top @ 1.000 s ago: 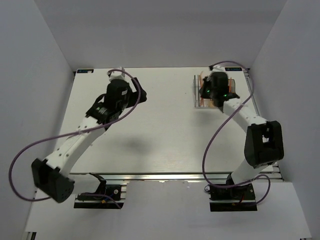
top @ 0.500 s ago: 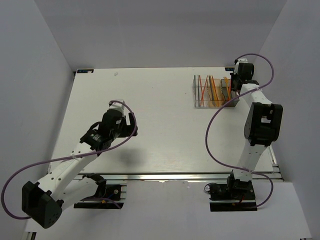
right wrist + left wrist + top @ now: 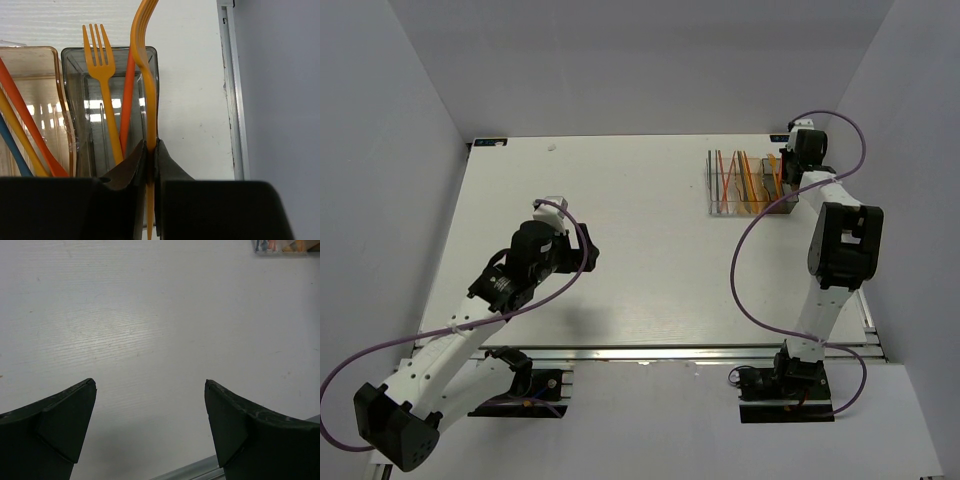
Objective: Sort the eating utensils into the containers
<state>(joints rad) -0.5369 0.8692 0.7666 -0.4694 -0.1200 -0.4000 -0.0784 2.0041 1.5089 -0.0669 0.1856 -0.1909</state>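
at the far right of the white table point(image 3: 620, 190), three joined containers point(image 3: 711, 190) stand in a row with coloured utensils point(image 3: 723, 175) inside; the right gripper point(image 3: 151, 150) is at the row's right end, its fingers pinched tight on the thin handle of an orange utensil point(image 3: 139, 50); that piece is seen edge-on, so it cannot be told whether it is a fork, spoon or knife; it runs along the right side of the smoky grey bin point(image 3: 92, 125), which also holds an orange fork point(image 3: 102, 65) and a red utensil point(image 3: 128, 100); the orange-tinted bin point(image 3: 35, 90) just to its left holds red, orange and blue handles; the left gripper point(image 3: 150, 385) hangs over bare table left of centre, well apart from the containers, its fingers point(image 3: 65, 415) spread wide with nothing between them
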